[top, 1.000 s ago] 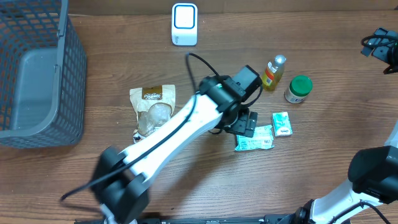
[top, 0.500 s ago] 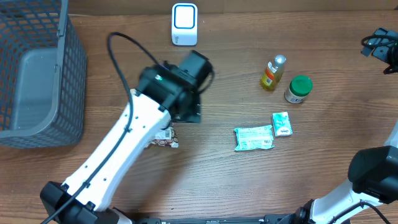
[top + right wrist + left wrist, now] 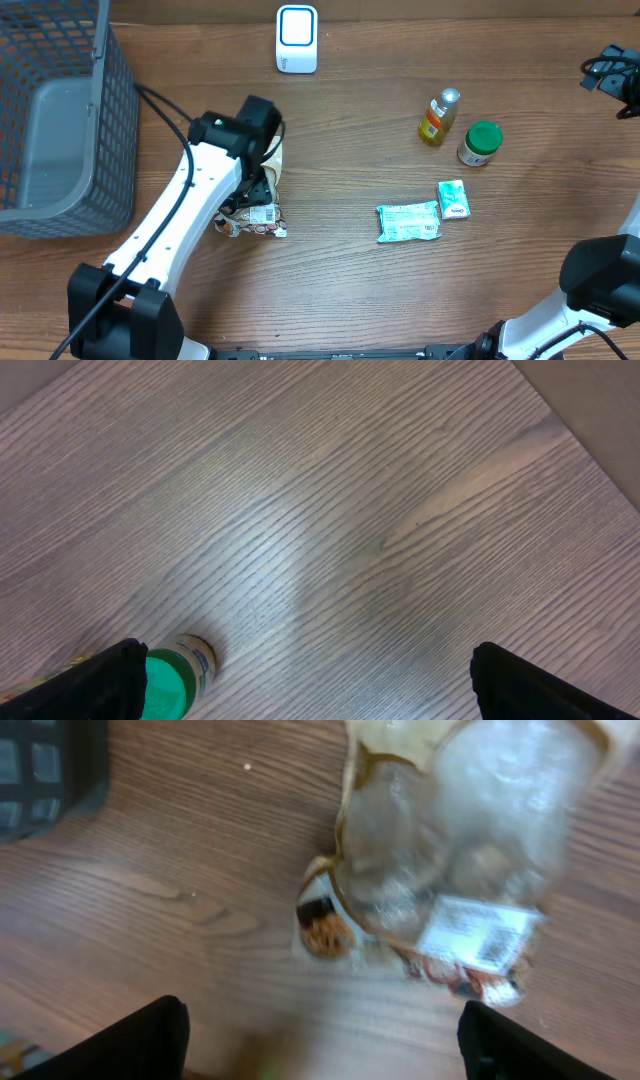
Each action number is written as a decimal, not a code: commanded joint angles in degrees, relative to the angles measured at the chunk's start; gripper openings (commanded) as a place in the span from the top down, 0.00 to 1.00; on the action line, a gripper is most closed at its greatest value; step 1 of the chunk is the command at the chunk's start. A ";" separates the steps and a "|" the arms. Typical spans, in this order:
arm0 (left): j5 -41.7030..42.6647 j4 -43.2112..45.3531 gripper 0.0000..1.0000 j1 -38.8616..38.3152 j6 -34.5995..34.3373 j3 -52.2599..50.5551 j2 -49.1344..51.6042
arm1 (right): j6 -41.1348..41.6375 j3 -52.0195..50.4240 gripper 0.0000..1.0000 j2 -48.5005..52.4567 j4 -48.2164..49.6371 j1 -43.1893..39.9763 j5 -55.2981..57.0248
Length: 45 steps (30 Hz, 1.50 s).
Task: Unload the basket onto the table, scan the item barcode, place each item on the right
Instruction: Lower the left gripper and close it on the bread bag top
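My left gripper (image 3: 318, 1025) hangs just above the snack pouch (image 3: 460, 830). Its two dark fingers (image 3: 150, 1040) stand wide apart at the lower corners of the wrist view, with only wood grain between them, and they clamp nothing. The pouch is glossy, crinkled clear film with a tan band at its top; the pale rounded pieces inside are blurred. A white rectangular barcode label (image 3: 480, 935) sits near its printed lower edge. From overhead, the pouch lies flat on the brown, streaky wooden table (image 3: 350, 290), left of centre and mostly hidden under my left wrist.

The scanner (image 3: 297, 38), a white rounded block with a blue-rimmed face, stands at the far edge, well apart from the pouch. A grey mesh basket (image 3: 115, 90) fills the left corner.

My right gripper (image 3: 305, 675) is also spread, empty, above bare wood at the far right. A jar with a green cap (image 3: 170, 672) shows beside its left finger. Near the jar stand a small amber bottle (image 3: 439, 117) and two flat teal packets (image 3: 408, 222).
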 commanded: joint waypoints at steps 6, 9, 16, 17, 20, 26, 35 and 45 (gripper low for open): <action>16.63 12.96 0.17 10.60 12.02 -5.88 0.31 | 0.24 0.50 0.00 -0.35 0.33 -0.07 0.42; 22.12 16.31 0.18 13.51 15.17 -6.12 0.37 | 0.24 0.50 0.00 -0.35 0.33 -0.07 0.42; 21.59 19.87 0.14 14.45 15.15 -7.96 0.42 | 0.24 0.50 0.00 -0.35 0.33 -0.07 0.42; 21.44 20.33 0.11 14.45 15.15 -8.46 0.42 | 0.24 0.50 0.00 -0.35 0.33 -0.07 0.42; 21.00 22.64 0.10 14.45 15.12 -10.69 0.42 | 0.24 0.50 0.00 -0.35 0.33 -0.07 0.42; 22.67 26.14 0.11 14.45 11.17 -16.04 0.42 | 0.24 0.50 0.00 -0.35 0.33 -0.07 0.42; 35.50 24.44 0.11 13.86 11.23 -17.27 0.42 | 0.24 0.50 0.00 -0.35 0.33 -0.07 0.42; 38.84 24.46 0.08 9.27 11.69 -17.00 0.42 | 0.24 0.50 0.00 -0.35 0.33 -0.07 0.42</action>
